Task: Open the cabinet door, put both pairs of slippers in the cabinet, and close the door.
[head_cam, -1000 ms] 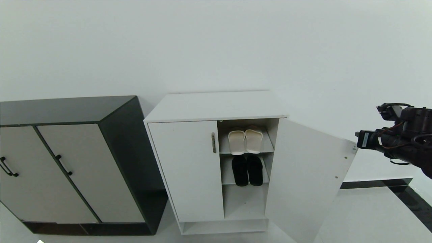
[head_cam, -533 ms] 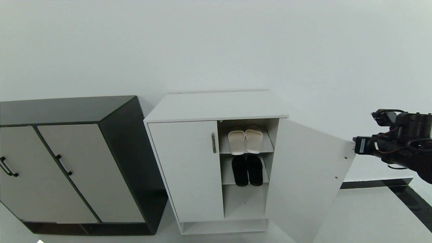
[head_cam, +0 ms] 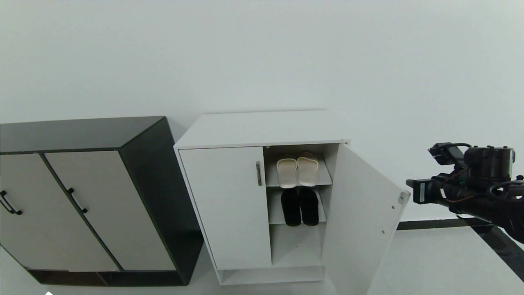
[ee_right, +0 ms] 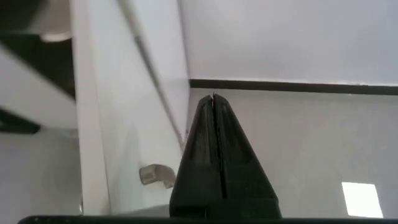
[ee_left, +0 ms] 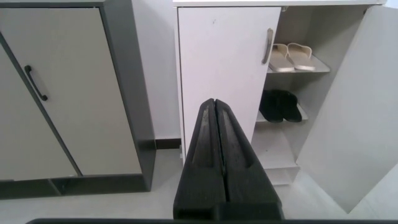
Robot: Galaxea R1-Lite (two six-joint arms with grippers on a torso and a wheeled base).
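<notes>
The white cabinet (head_cam: 262,129) stands against the wall, its left door (head_cam: 225,205) closed and its right door (head_cam: 360,213) swung partly out. White slippers (head_cam: 297,171) lie on the upper shelf and black slippers (head_cam: 300,207) on the shelf below. My right gripper (head_cam: 409,191) is shut and sits at the open door's outer edge, level with the black slippers. In the right wrist view the shut gripper (ee_right: 213,99) lies against the door's outer face (ee_right: 118,124), near its handle (ee_right: 155,175). My left gripper (ee_left: 215,106) is shut, holds nothing and points at the closed door, well back from it.
A black cabinet with grey doors (head_cam: 82,196) stands close on the white cabinet's left. A black stripe (head_cam: 442,224) runs along the floor behind the open door. Open floor lies in front of both cabinets.
My right gripper has moved left against the open door, and the door has swung inward toward the cabinet. The slippers and the left arm have stayed put.
</notes>
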